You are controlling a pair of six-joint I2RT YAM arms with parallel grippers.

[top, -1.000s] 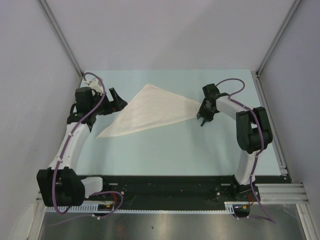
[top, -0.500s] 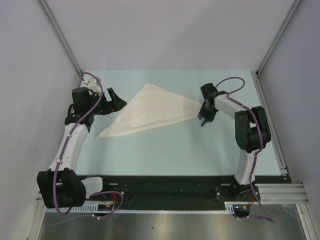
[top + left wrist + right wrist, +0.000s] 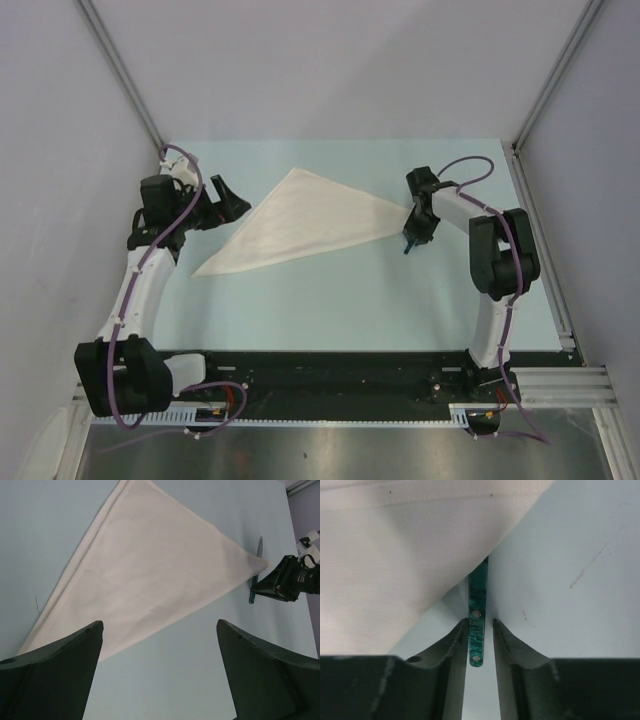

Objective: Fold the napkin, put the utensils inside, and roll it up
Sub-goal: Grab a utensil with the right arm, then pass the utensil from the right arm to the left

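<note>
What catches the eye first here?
The white napkin, folded into a triangle, fills the middle of the pale blue table. At its right tip a teal-handled knife lies partly under the cloth, its handle end between the narrowly parted fingers of the right claw. The left claw hovers wide open by the napkin's left side.

The large soft cloth napkin (image 3: 305,222) was plain off-white and unpatterned, marked only by faint crease lines. Just beside its right tip, the slim knife (image 3: 477,625) had a mottled dark teal handle dotted with two pale rivets, and a silver-grey blade. Under the napkin, the flat table (image 3: 340,300) was an even pale blue-green. The right gripper (image 3: 479,624) near that tip had dull blackish-green fingers (image 3: 445,650).
</note>
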